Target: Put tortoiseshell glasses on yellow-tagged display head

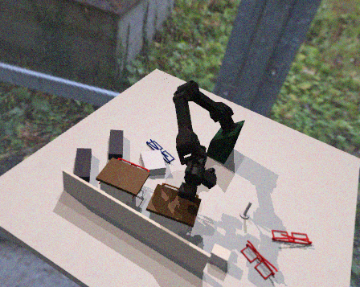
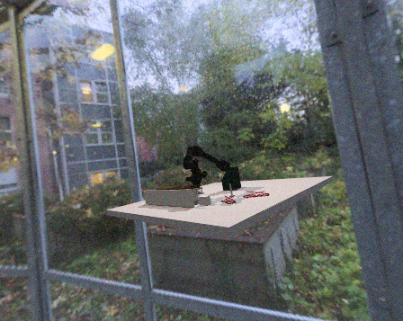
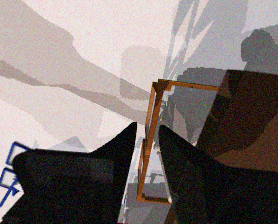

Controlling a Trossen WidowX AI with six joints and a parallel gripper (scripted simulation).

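The tortoiseshell glasses (image 1: pixel 170 186) (image 3: pixel 157 102) show as an orange-brown frame at one edge of the right brown board (image 1: pixel 159 205) (image 3: pixel 250 115). In the wrist view one temple runs from the frame's top corner towards that board. My gripper (image 1: pixel 187 197) (image 3: pixel 147 127) is slightly open. Its dark fingertips stand on either side of the frame front, with gaps showing, and do not clamp it. The fingers hide part of the lower frame. I cannot make out the yellow tag, nor the shape of either display head.
A second brown board (image 1: pixel 123 175) has red glasses (image 1: pixel 133 164) at its edge. A long low wall (image 1: pixel 133 217) runs past both boards. Also there are blue glasses (image 1: pixel 160 150) (image 3: pixel 9 177), a white box (image 1: pixel 153 161), dark blocks, a green panel (image 1: pixel 226 142), a small post (image 1: pixel 247 210) and two red glasses.
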